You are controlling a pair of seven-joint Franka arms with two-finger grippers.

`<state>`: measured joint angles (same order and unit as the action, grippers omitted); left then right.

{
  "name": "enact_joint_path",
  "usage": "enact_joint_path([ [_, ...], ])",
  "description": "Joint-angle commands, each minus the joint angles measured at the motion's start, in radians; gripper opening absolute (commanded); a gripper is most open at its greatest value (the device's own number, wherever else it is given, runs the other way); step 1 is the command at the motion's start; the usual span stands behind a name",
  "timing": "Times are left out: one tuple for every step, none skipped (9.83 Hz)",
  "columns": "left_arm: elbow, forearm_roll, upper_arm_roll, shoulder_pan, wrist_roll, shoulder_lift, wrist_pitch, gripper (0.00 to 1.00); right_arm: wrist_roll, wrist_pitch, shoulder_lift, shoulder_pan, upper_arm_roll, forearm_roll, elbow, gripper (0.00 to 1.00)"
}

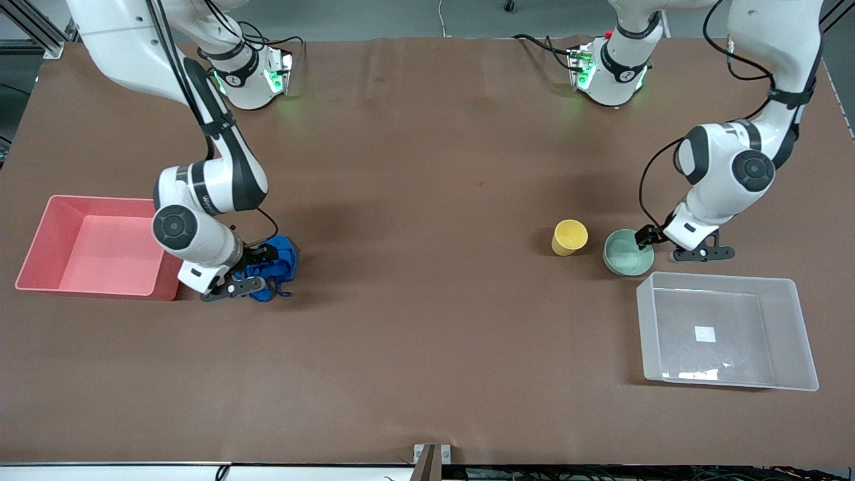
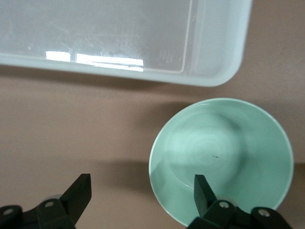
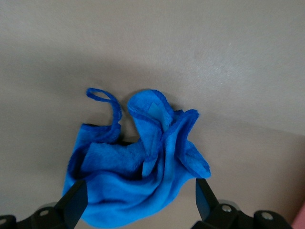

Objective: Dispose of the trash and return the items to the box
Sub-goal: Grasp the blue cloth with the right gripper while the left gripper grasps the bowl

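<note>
Both hands are down low at the two ends of the brown tabletop (image 1: 427, 374), and each one is spread open around something without clenching it.

Biggest thing on the surface is the clear translucent rectangular plastic tub (image 1: 801, 347), sitting in the lower right of the front frame with a small white sticker (image 1: 705, 333) on its base. Next in size is the pink opaque rectangular bin (image 1: 53, 227) at the middle left edge of that frame, toward the right arm's end.

Just beside the bin, the right hand (image 1: 257, 270) is lowered over the small bright blue wrinkly cloth rag (image 1: 279, 264). In the right wrist view its two black fingers (image 3: 74, 204) stand wide apart on either side of the rag (image 3: 138, 176), which lies bunched on the tabletop with a loop of hem sticking out; the fingers are not pressed into it.

Over at middle right of the front frame, the left hand (image 1: 658, 244) hangs at the rim of the pale mint-green round bowl (image 1: 626, 254), which sits just above the tub's upper corner. In the left wrist view one finger (image 2: 202, 191) is inside the bowl (image 2: 238, 148) and the other rests outside, released.

Smallest is the little yellow plastic cup (image 1: 569, 237), upright just beside the bowl, toward the frame's centre.
</note>
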<state>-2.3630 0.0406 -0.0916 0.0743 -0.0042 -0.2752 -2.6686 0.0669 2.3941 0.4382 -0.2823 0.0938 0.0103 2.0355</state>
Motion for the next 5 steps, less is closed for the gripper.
enact_joint_path([
  [-0.007, 0.088, 0.026, 0.002, -0.003, -0.077, -0.098, 0.81, -0.005, 0.1, 0.017, -0.005, 0.006, -0.001, 0.034, 1.0],
  [-0.008, 0.11, 0.038, -0.002, -0.005, -0.093, -0.123, 0.5, -0.006, 0.112, 0.028, 0.006, 0.006, -0.001, 0.035, 1.0],
  [-0.012, 0.113, 0.038, -0.004, -0.003, -0.091, -0.123, 0.15, -0.012, 0.118, 0.031, 0.005, 0.004, -0.003, 0.035, 0.98],
  [-0.024, 0.113, 0.036, -0.002, 0.007, -0.087, -0.123, 0.0, -0.018, 0.125, 0.031, 0.009, 0.004, -0.003, 0.037, 0.98],
  [-0.036, 0.113, 0.036, -0.005, 0.012, -0.067, -0.122, 0.0, -0.028, 0.151, 0.043, 0.008, 0.004, -0.003, 0.037, 0.98],
])
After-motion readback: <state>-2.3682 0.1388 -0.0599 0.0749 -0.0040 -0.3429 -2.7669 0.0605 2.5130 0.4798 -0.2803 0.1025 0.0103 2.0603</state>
